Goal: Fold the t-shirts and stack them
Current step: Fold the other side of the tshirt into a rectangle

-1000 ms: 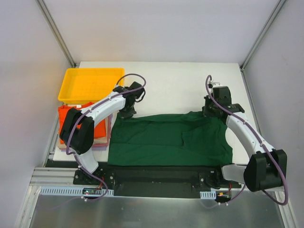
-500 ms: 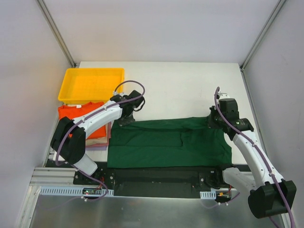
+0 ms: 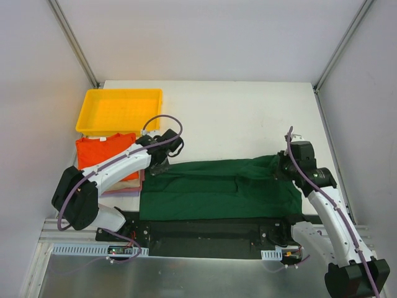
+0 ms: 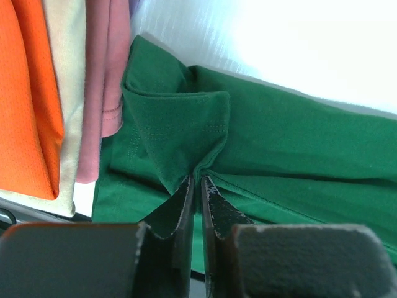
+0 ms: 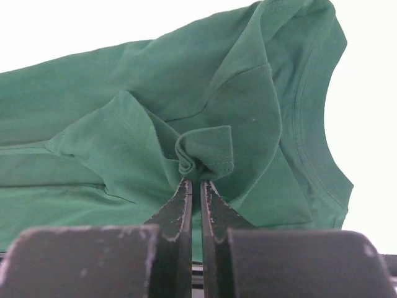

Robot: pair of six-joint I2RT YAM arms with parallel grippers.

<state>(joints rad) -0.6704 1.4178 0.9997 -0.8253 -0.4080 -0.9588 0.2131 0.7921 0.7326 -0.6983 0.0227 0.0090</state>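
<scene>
The dark green t-shirt [image 3: 217,189] lies across the near part of the table, its far edge lifted and drawn toward the near edge. My left gripper [image 3: 160,165] is shut on a pinched fold of the green shirt [image 4: 186,143] at its far left corner. My right gripper [image 3: 284,166] is shut on a bunched fold of the green shirt [image 5: 205,152] at its far right corner, near the collar. A stack of folded shirts sits at the left: the orange one [image 3: 99,152] on top, beige [image 4: 71,81] and pink [image 4: 108,74] under it.
A yellow plastic tray [image 3: 121,110] stands at the far left, behind the stack. The white table [image 3: 248,118] stretches behind the green shirt. The black base rail [image 3: 205,230] runs along the near edge.
Both grippers have moved toward the near edge, pulling the green shirt's far edge with them. The shirt now shows as a narrower band.
</scene>
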